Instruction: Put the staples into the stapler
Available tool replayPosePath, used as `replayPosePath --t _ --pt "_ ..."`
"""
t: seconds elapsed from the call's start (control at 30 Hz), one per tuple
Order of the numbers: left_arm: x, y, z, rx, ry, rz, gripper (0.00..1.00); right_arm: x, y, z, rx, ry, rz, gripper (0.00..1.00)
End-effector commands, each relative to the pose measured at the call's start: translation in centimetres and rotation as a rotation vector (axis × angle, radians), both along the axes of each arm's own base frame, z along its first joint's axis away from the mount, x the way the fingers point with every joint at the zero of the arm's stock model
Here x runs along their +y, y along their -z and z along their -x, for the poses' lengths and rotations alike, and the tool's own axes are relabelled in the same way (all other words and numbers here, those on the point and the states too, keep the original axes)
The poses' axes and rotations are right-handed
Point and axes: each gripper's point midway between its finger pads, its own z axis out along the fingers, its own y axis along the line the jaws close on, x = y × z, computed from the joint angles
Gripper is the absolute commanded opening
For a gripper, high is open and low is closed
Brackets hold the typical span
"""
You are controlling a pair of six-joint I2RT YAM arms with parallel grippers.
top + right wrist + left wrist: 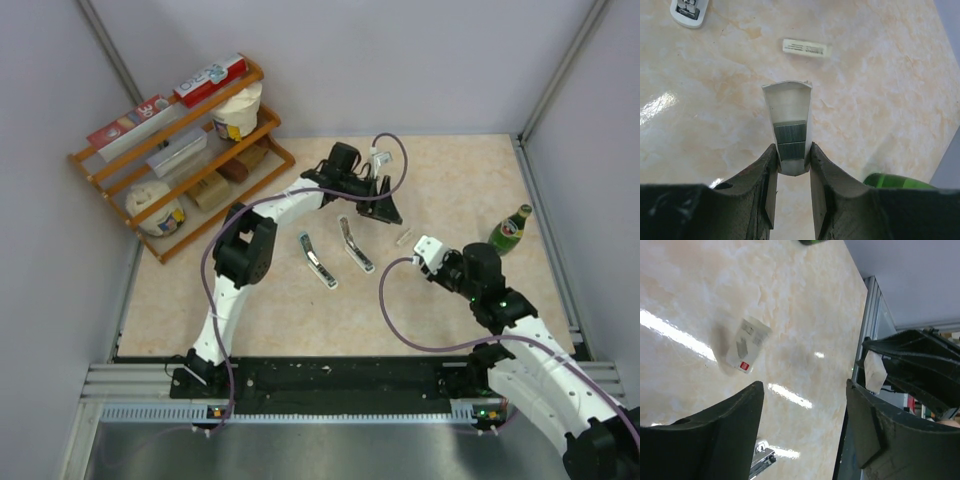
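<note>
Two staplers are lying mid-table, the left stapler (pixel 317 259) and the right stapler (pixel 355 244), near each other but apart. The right gripper (pixel 791 150) is pinching the near end of a small white tray (pixel 787 102), its fingers (pixel 760 180) pressing on both side walls. The tray is hanging above the table to the right of the staplers, with its open side facing the wrist camera. The staples (pixel 790 141) are showing inside it as two dark grey blocks, one behind the other, filling the near half. The far half is showing bare white.

The left gripper (pixel 804 390) is hanging over the table with its fingers spread wide and nothing between them. A packet (pixel 747 344), flat, whitish-grey and rectangular, with grey print and a small red mark at one end, is lying on the table just beyond those fingers, between the two grippers in the top view. A green bottle (pixel 510 230) is standing near the table's right edge.
</note>
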Motion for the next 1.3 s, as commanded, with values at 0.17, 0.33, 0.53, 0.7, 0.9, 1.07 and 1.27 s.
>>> replayPosePath --t 0.17,0.33,0.53,0.7,0.9,1.07,1.27 --pt "0.8 -8.5 -3.9 -0.196 -0.078 0.118 0.97 0.8 0.7 0.2 0.041 -0.057 -0.006 0.25" --pt "5.4 -16.0 -5.0 -0.326 -0.136 0.179 0.98 1.5 1.6 0.2 0.097 -0.113 0.018 0.25" --pt "15.8 -20.4 -5.3 -0.453 -0.273 0.116 0.98 2.3 3.6 -0.1 0.196 -0.185 0.063 0.26" --pt "24.7 -19.0 -3.2 -0.465 -0.402 0.024 0.98 2.9 5.0 -0.7 0.266 -0.230 0.105 0.26" --pt "31.8 -14.9 0.8 -0.419 -0.532 -0.094 0.98 2.6 5.6 -1.8 0.315 -0.243 0.237 0.29" --pt "33.6 -12.7 3.2 -0.428 -0.547 -0.152 0.98 2.8 6.3 -1.7 0.327 -0.299 0.380 0.33" --pt "34.1 -12.7 4.7 -0.437 -0.571 -0.140 0.98 4.2 7.9 -2.0 0.381 -0.328 0.428 0.34"
